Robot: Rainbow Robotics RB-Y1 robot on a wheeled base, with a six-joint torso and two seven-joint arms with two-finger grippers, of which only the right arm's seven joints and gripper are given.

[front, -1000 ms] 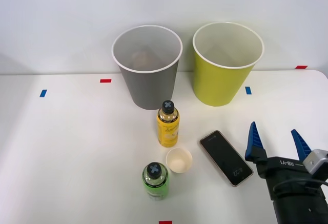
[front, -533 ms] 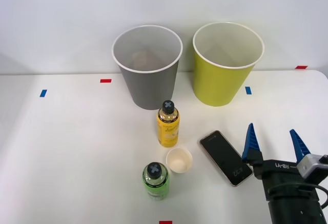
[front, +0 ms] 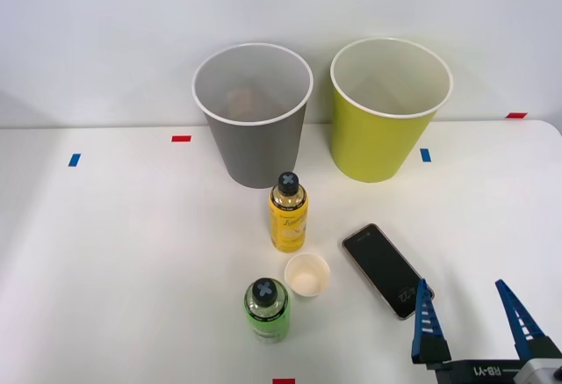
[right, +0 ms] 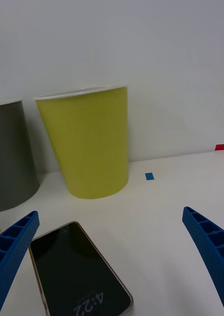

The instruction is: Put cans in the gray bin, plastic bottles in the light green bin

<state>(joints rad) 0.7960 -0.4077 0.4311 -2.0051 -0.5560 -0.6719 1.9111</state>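
On a white table (front: 114,252) set against a pale wall, sorting appears to be partly done: a blurred, pinkish shape is lying deep inside the gray bin (front: 253,120), likely the can, though it is too dim to tell for sure. The light green bin (front: 389,112) is standing just beside it, its pale inside looking bare. Both plastic bottles are standing upright on the table: the yellow bottle (front: 288,213) close in front of the gray bin, the green bottle (front: 266,310) nearer the robot, with a small paper cup (front: 307,275) between them and a black smartphone (front: 386,270) lying to the side. The right gripper (front: 474,322) is hovering low at the near edge beside the phone, fingers spread wide and gripping nothing. Judging by this, two bottles are waiting to go.
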